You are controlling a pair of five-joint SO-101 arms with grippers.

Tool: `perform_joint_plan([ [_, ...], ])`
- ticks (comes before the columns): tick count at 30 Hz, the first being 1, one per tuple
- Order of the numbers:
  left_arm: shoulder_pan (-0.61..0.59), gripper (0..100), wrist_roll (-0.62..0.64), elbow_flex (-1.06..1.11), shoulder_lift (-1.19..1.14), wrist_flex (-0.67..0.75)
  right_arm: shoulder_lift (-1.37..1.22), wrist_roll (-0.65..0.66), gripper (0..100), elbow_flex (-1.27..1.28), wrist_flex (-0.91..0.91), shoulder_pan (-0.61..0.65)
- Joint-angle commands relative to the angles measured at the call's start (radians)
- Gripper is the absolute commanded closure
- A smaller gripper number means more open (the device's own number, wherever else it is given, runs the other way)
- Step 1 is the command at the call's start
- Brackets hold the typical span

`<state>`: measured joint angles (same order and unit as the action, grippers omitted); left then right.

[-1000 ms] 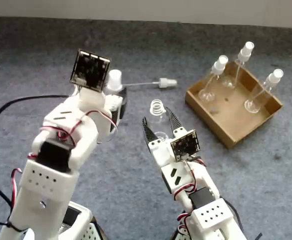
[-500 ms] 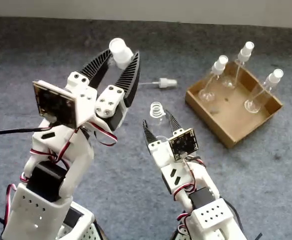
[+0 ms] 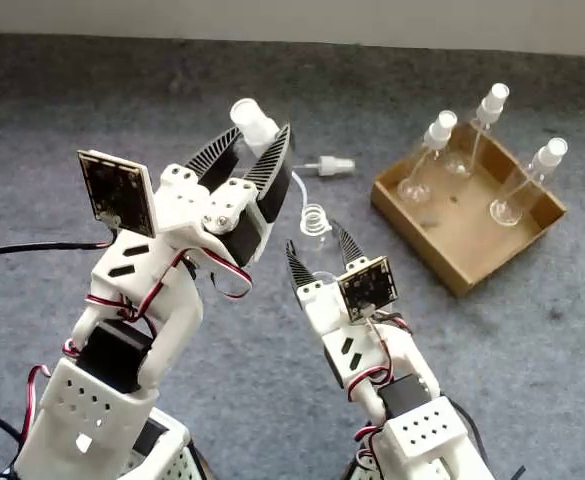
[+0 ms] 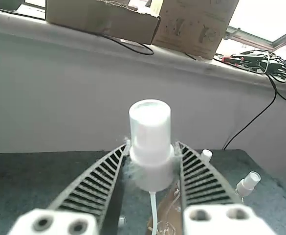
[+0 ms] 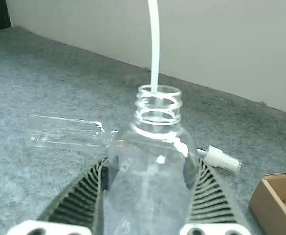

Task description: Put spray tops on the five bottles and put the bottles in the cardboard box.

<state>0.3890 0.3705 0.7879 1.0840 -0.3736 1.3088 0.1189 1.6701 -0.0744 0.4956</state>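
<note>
The left gripper (image 3: 259, 135) is raised above the middle of the tabletop (image 3: 92, 100), its two ribbed fingers clenched on the collar of a white spray top (image 3: 255, 122). In the left wrist view the spray top (image 4: 150, 139) sits upright between the fingers, cap end up. Its thin dip tube (image 3: 300, 195) hangs down from it. In the right wrist view the dip tube (image 5: 154, 44) comes straight down and its lower end meets the open mouth of the clear bottle (image 5: 152, 152).

Just to the right and nearer the front edge, the right gripper (image 3: 314, 240) grasps that clear bottle (image 3: 315, 220) by its body and holds it upright, threaded neck up. In its own wrist view, the right gripper (image 5: 152, 169) has one ribbed finger pressed to each side of the glass.

A second bottle (image 5: 64, 132), uncapped, lies on its side on the tabletop just beyond the held one. A loose spray top (image 3: 332, 165) lies flat farther toward the far edge, between the raised gripper and the box.

Toward the right edge sits the cardboard box (image 3: 417, 235), open at the top. Three capped bottles (image 3: 482, 120) stand in it, leaning against its far walls.
</note>
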Motion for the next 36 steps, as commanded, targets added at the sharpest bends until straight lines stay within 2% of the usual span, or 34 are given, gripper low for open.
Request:
perform_joint_plan([
  [1,0.018,100,0.012,0.031,0.018,0.100,0.012,0.002,91.9,0.151,0.041,0.004],
  [13,0.018,100,0.015,-0.041,0.019,0.098,0.012,0.002,91.9,0.151,0.048,0.005],
  [19,0.053,100,0.015,-0.045,0.019,0.005,0.012,0.002,91.9,0.151,0.048,0.005],
  [36,0.065,100,0.012,-0.021,0.012,-0.066,0.012,0.002,91.9,0.153,0.047,0.002],
])
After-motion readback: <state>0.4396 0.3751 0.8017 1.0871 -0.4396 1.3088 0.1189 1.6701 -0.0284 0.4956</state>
